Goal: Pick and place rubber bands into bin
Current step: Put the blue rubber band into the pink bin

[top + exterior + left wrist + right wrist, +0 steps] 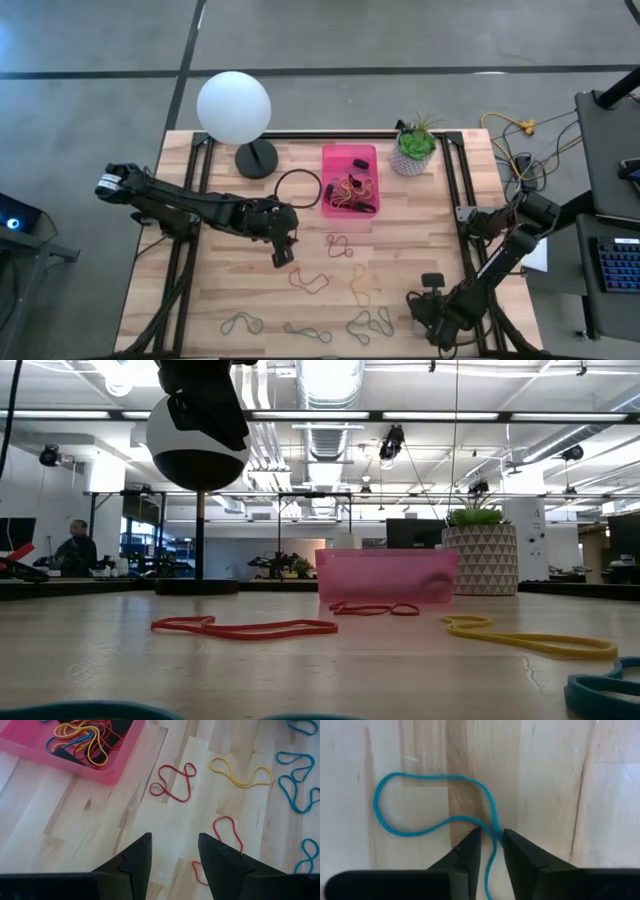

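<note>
The pink bin (350, 203) stands at the table's far middle with several rubber bands (82, 737) in it. Loose bands lie flat on the wood: a red one (340, 245) near the bin, another red one (308, 281), a yellow one (362, 290) and blue-grey ones (370, 323) along the near edge. My left gripper (175, 852) is open and empty above the table, left of the red bands. My right gripper (492, 845) is low at the near right, its fingers a narrow gap apart on either side of one strand of a blue band (410, 832).
A lamp with a white globe (233, 107) and a dark base (256, 158) stands left of the bin. A white pot with a green plant (414, 150) stands right of it. Black frame rails run along both table sides.
</note>
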Available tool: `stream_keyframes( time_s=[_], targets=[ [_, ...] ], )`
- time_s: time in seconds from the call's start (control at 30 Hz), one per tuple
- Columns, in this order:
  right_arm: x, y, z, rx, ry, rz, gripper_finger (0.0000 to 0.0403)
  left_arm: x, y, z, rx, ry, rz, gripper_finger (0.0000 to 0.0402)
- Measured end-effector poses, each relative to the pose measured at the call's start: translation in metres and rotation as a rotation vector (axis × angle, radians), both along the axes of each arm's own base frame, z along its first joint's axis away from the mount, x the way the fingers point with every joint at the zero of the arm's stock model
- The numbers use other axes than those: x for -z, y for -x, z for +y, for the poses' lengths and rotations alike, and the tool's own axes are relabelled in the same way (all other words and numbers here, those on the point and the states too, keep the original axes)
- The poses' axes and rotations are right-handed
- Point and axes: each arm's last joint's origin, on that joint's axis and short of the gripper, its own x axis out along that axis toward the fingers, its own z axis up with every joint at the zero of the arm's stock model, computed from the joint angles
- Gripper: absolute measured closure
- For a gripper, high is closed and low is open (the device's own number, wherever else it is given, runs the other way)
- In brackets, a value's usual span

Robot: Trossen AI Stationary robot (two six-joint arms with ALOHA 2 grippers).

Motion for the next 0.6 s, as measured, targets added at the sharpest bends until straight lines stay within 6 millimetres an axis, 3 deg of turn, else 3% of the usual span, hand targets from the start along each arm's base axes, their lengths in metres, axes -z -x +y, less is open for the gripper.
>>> stream_keyframes(
  time_s=[0.37,0.5,0.6],
  targets=[
    [-0.007,-0.002,-0.004,0.076,-0.021,-0.023,0.0393,0.000,0.000,0.000,0.000,0.000,0.000,0.0256],
    [-0.021,0.001,-0.027,0.159,0.123,-0.065,0.0395,0.000,0.000,0.000,0.002,-0.001,0.001,0.0256],
    [-0.046,0.000,-0.050,0.245,0.192,-0.111,0.0395,0.000,0.000,0.000,0.003,-0.002,0.002,0.0256]
  ],
)
